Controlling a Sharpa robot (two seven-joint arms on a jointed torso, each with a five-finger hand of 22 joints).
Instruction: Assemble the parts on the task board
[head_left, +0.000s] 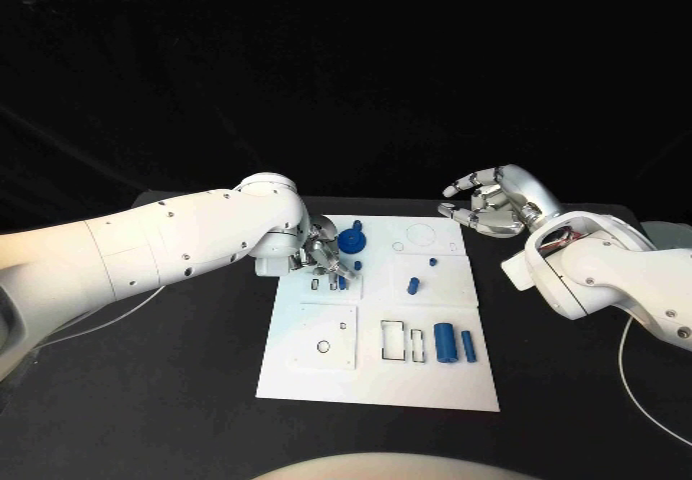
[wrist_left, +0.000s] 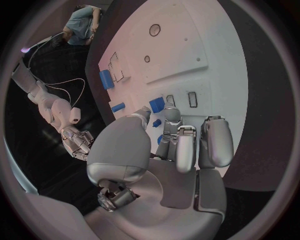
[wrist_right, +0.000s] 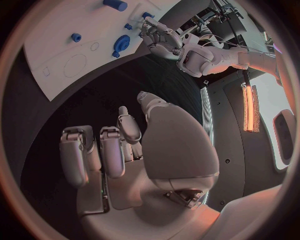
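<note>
The white task board (head_left: 378, 375) lies mid-table. My left hand (head_left: 325, 255) hovers over its far left corner, fingers pointing down at a small blue part (head_left: 340, 282) that stands upright there. In the left wrist view that blue part (wrist_left: 157, 104) sits between the thumb and a fingertip (wrist_left: 172, 114); whether they touch it I cannot tell. A blue gear (head_left: 351, 241) lies just beyond the hand. My right hand (head_left: 490, 205) hangs off the board's far right corner, fingers loosely bent, holding nothing. Its palm (wrist_right: 169, 145) faces the dark table.
Two blue cylinders (head_left: 456, 343) lie side by side near the board's right edge, beside rectangular slots (head_left: 394, 340). Small blue pieces (head_left: 414, 285) lie mid-board. A round hole (head_left: 323, 346) marks the near-left tile. The black table (head_left: 159, 400) surrounds the board.
</note>
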